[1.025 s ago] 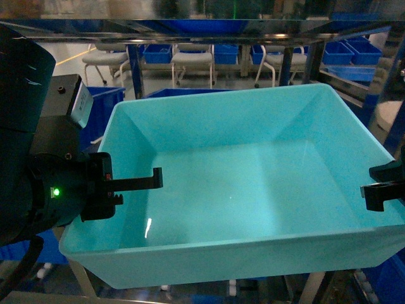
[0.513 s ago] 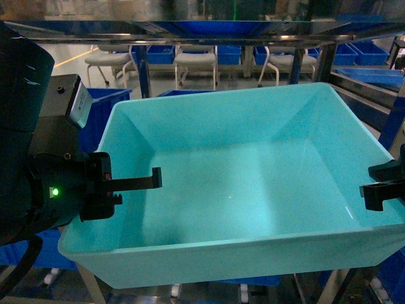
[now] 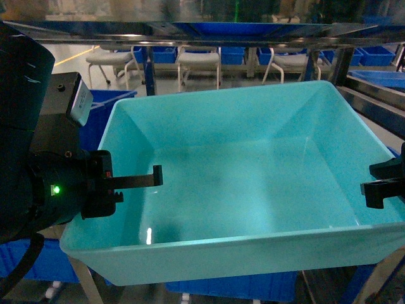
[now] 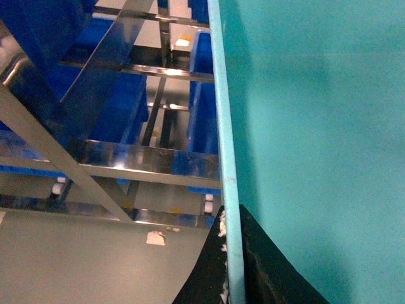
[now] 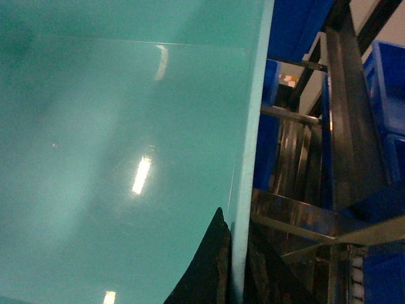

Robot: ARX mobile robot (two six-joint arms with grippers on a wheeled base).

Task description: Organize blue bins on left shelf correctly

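left gripper pinched on the left wall of the turquoise bin, one finger inside, wrist view shows the rim between both pads; right gripper likewise clamped on the right wall; bin hangs level between both arms, close to the head camera; versus 1 s ago the steel shelf beam and background royal-blue bins have slid rightward, grips unchanged
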